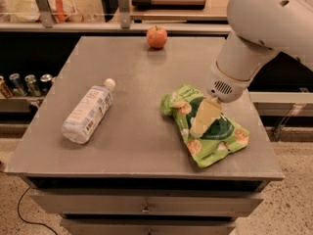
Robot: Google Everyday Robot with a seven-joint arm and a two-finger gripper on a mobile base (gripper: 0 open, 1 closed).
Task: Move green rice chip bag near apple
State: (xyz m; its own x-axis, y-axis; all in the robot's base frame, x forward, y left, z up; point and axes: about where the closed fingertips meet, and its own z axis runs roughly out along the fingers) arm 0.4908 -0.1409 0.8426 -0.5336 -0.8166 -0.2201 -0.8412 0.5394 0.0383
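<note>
The green rice chip bag [215, 136] lies crumpled on the right front part of the grey table [142, 131]. It is light green with a dark green round logo and pictures of chips. My gripper [198, 128] reaches down from the white arm [244, 58] at the upper right and sits on the middle of the bag, covering part of it. The apple [156, 36] is small, round and orange-red. It stands at the far edge of the table, well behind the bag and apart from it.
A clear plastic bottle with a white cap [88, 112] lies on the left side of the table. Drink cans [24, 83] stand on a low shelf to the left. A counter with a rail [122, 26] runs behind the table.
</note>
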